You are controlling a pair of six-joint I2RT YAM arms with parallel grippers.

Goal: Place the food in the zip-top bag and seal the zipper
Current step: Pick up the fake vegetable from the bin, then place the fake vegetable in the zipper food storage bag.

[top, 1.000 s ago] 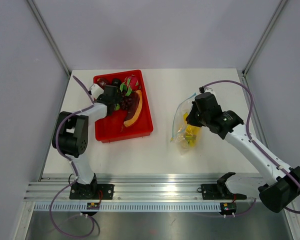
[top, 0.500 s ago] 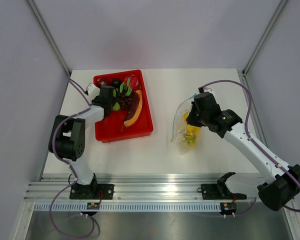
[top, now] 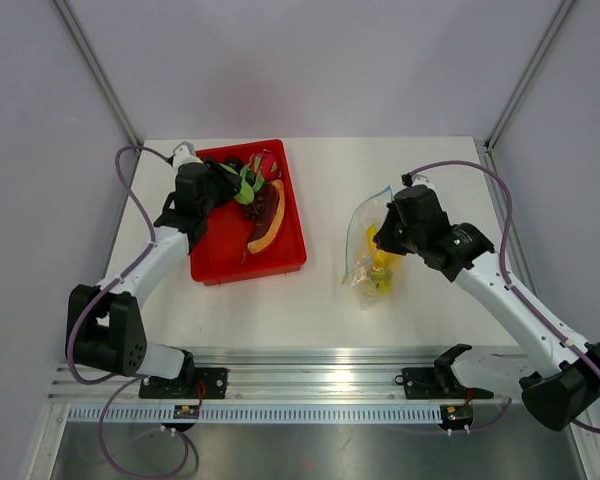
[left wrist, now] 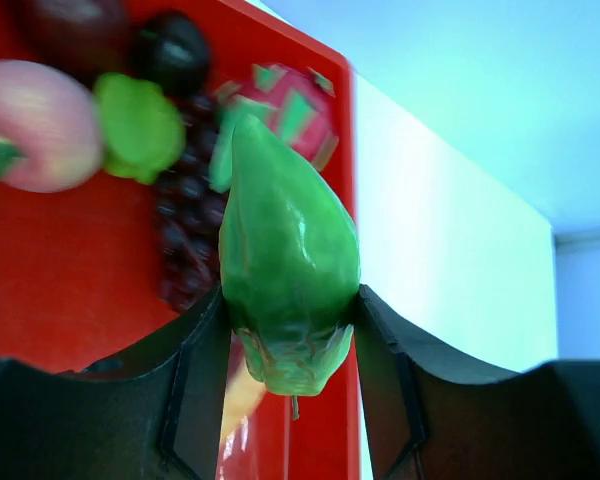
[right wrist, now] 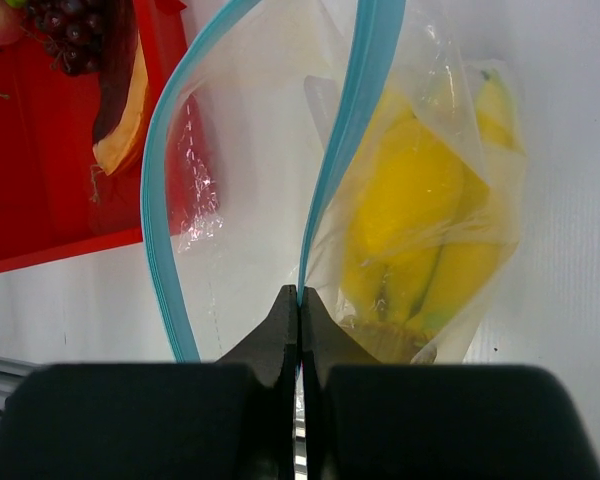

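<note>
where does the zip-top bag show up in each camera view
top external: zip-top bag lies right of centre on the table.
left wrist: not in it.
right wrist: it fills the middle, mouth open, yellow fruit inside.
shared landmark: red tray, seen in all three.

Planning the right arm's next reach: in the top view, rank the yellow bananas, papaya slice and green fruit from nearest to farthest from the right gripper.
1. Yellow bananas, in the bag at the right gripper.
2. Papaya slice, right side of the tray.
3. Green fruit, in the left gripper, farther left.
</note>
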